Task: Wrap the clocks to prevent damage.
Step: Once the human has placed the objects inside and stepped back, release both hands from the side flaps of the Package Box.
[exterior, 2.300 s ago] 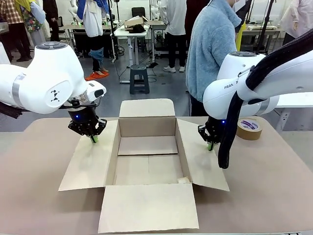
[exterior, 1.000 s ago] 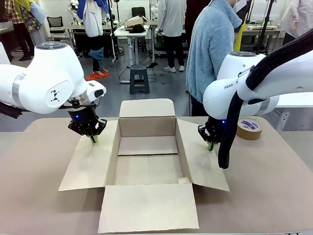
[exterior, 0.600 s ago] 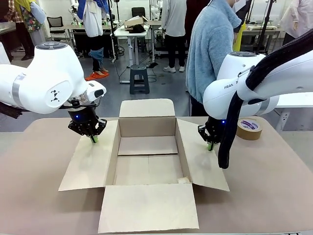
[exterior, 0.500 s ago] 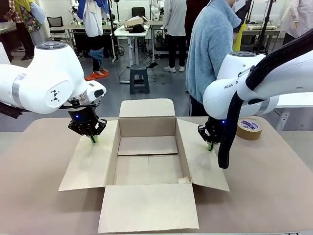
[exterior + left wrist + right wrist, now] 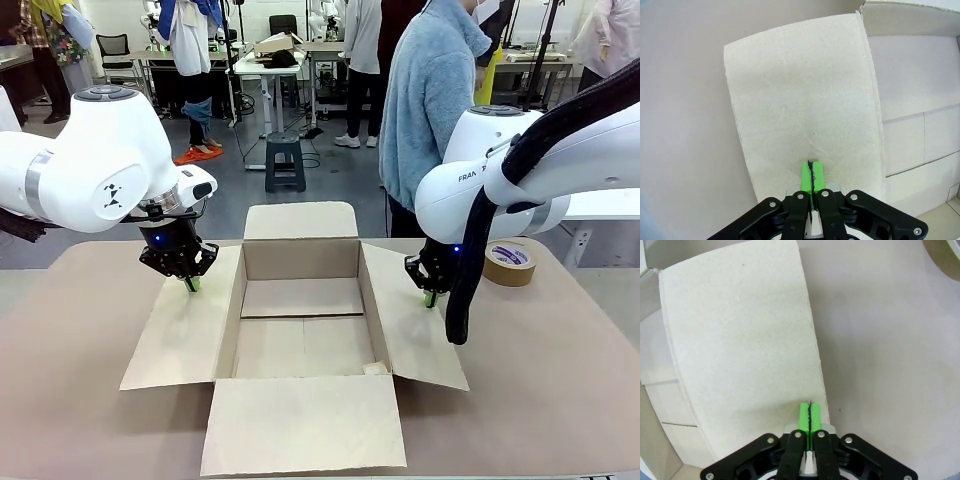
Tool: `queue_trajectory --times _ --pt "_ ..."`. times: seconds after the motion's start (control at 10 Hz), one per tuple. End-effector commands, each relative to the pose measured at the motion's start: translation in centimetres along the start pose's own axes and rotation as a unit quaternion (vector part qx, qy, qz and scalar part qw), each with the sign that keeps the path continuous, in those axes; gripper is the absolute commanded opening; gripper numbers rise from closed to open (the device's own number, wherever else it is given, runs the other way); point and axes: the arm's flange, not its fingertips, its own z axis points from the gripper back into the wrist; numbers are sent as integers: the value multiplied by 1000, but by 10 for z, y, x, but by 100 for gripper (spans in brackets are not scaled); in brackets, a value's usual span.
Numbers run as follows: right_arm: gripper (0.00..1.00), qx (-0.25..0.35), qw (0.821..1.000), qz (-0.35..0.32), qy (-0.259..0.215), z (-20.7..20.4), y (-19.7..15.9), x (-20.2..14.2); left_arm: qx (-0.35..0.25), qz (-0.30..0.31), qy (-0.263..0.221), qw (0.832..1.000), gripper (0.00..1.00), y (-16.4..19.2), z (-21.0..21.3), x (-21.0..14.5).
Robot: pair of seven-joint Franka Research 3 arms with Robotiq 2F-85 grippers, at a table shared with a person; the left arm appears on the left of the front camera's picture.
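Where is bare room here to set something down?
Free: table left of the left flap; table right of the right flap, nearer than the tape roll; the box floor. Crowded: flaps' far ends, under left end effector and right end effector.

The only print I can read is "FRAN", grey capitals on the white shell of the right arm (image 5: 520,190), up above the right gripper (image 5: 430,297); a black hose (image 5: 470,270) cuts off the rest. The tape roll (image 5: 510,262), just outward of that gripper, carries a purple label too small to read. The left arm (image 5: 70,160) bears a dark dotted emblem above the left gripper (image 5: 190,284), no letters.
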Motion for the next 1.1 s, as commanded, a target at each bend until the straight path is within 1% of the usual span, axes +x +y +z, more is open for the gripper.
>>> queue_trajectory --times 0.0,1.0 --pt "1 0 1000 0 0 0 0 0 1 0 -1 1000 0 -1 1 1" --pt "1 0 1000 0 0 0 0 0 1 0 -1 1000 0 -1 1 1"
